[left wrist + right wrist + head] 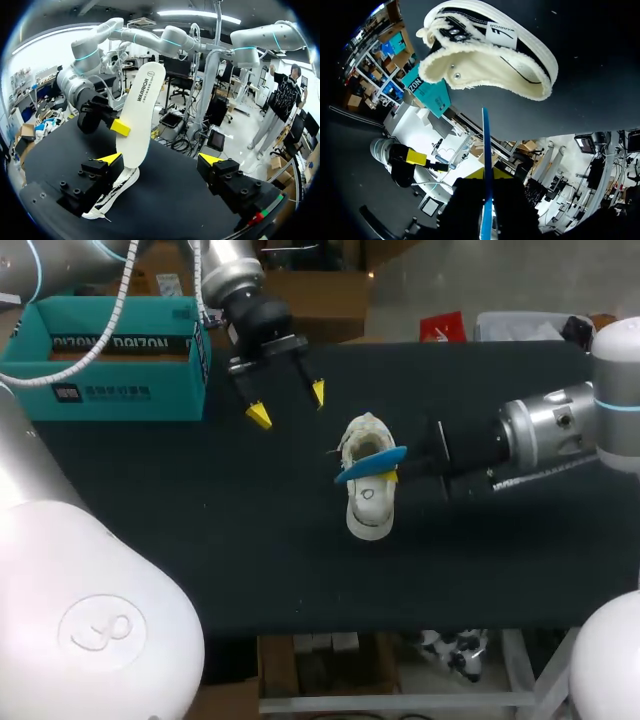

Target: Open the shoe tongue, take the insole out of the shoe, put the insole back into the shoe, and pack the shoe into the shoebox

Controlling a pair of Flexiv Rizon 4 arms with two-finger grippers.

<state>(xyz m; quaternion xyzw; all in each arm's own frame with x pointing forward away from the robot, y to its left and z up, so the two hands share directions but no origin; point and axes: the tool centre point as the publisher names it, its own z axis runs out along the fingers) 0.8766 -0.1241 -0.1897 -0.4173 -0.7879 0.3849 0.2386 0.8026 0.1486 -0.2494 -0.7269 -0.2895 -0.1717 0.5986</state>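
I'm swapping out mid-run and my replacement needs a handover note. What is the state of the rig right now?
Left gripper: open, empty, above the black table between box and shoe.
Right gripper: shut on the thin foam insole, white on top and blue underneath, held just above the shoe.
White canvas low-top shoe: on the table, mid-table, opening facing up.
Teal cardboard shoebox: at the table's far left corner, open.
Done: insole out of the shoe.
Left: put the insole back in, then pack the shoe into the shoebox.
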